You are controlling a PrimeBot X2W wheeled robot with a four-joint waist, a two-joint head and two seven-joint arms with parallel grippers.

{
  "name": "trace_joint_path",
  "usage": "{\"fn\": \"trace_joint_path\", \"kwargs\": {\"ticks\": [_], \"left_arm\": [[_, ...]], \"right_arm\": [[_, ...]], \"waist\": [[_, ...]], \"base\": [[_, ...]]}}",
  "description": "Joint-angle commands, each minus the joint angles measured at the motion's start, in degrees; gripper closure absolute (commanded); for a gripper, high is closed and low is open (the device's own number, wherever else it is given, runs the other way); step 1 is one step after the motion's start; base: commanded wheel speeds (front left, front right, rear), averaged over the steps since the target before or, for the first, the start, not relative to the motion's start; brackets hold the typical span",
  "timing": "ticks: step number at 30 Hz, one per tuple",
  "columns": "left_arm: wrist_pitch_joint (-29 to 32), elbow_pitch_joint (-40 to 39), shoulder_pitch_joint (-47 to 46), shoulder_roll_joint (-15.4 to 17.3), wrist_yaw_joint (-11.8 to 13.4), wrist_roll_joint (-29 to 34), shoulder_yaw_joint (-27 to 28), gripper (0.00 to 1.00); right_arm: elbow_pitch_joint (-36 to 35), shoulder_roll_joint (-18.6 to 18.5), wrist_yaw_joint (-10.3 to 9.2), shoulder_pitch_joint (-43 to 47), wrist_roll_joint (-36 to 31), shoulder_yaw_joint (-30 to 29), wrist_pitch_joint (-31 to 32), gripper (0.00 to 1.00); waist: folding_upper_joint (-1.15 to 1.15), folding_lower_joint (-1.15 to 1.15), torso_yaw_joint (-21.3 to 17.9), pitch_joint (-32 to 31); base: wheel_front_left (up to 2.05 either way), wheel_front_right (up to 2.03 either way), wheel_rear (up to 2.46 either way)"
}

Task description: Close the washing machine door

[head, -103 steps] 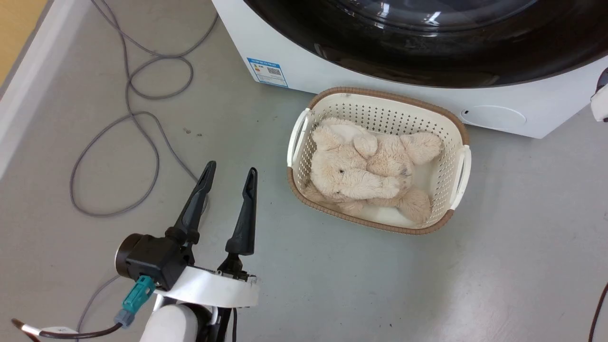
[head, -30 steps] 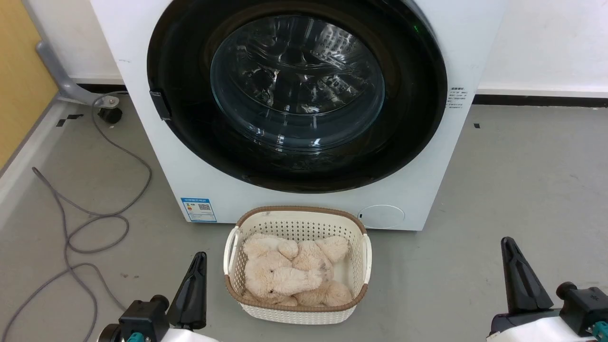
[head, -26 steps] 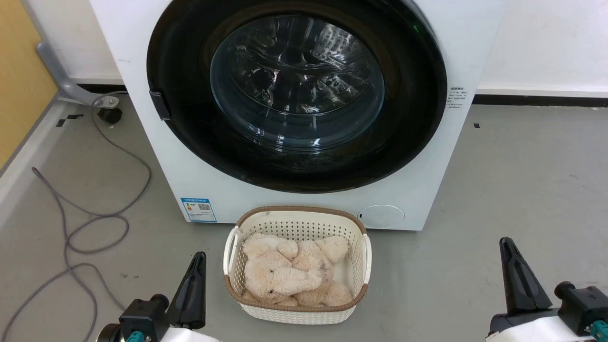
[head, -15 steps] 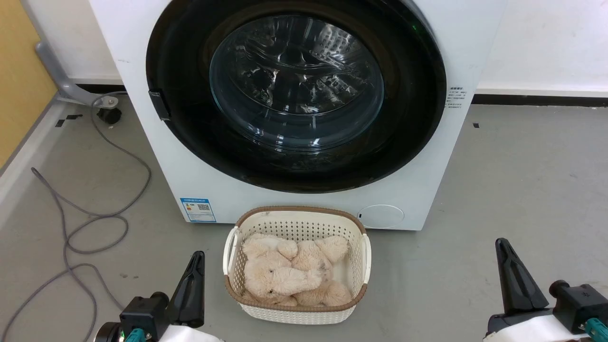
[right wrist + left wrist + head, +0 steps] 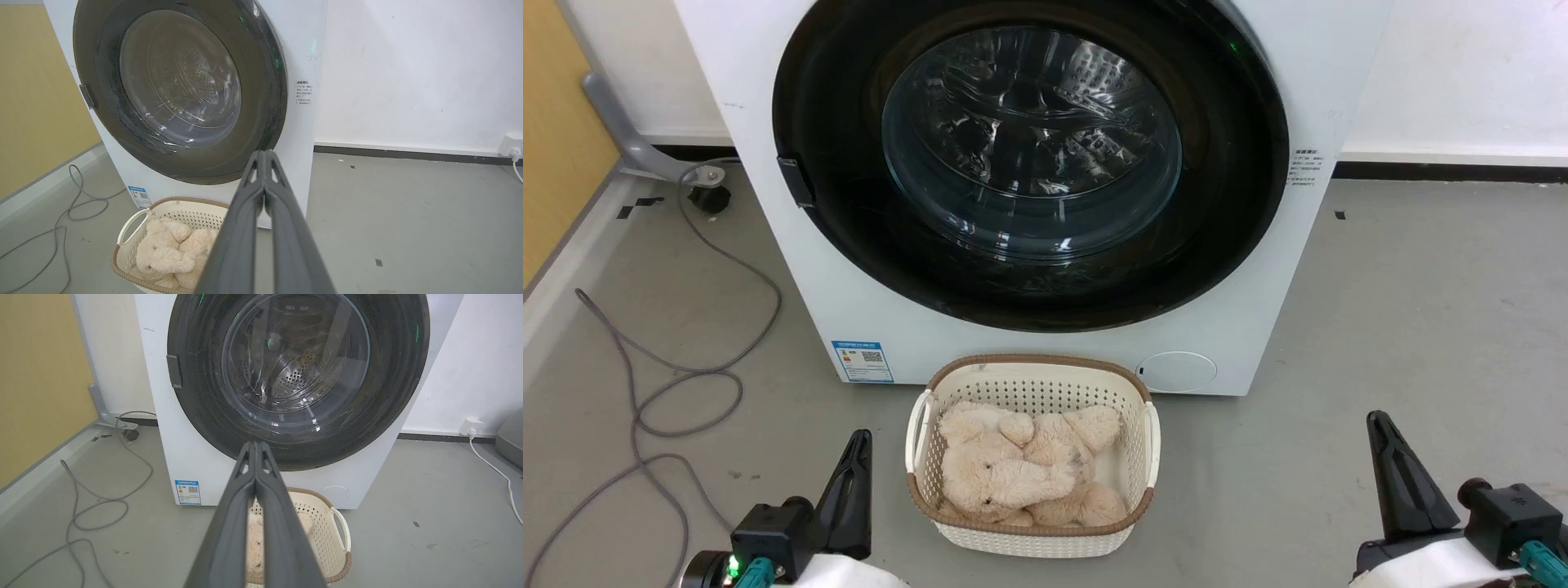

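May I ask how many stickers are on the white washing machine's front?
2. A blue label sits low on the left; a white text sticker is right of the glossy black round door. The white washing machine's top is cropped, so others may be hidden.

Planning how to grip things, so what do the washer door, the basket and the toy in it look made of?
Door: glossy black ring, probably plastic, around a clear window, likely glass; both show reflections. Basket: matte cream plastic, moulded holes, brown woven-look rim. Toy: cream plush, fuzzy pile.
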Motion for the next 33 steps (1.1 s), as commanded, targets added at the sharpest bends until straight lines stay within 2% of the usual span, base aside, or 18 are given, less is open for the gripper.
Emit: {"fn": "trace_joint_path", "kwargs": {"ticks": [1,33], "left_arm": [[0.47,-0.34,-0.93,0.01,0.41,0.65,0.22,1.0],[4.33,-1.51,-1.95,0.01,1.5,3.61,1.25,1.0]], "right_arm": [[-0.43,0.12,-0.02,-0.9,-0.44,0.23,0.38,1.0],[-1.17,0.21,-0.03,-1.7,-2.3,1.41,4.26,1.0]], "waist": [[0.0,0.0,-0.02,0.0],[0.0,0.0,-0.27,0.02]], "base": [[0.0,0.0,0.0],[0.0,0.0,0.0]]}}
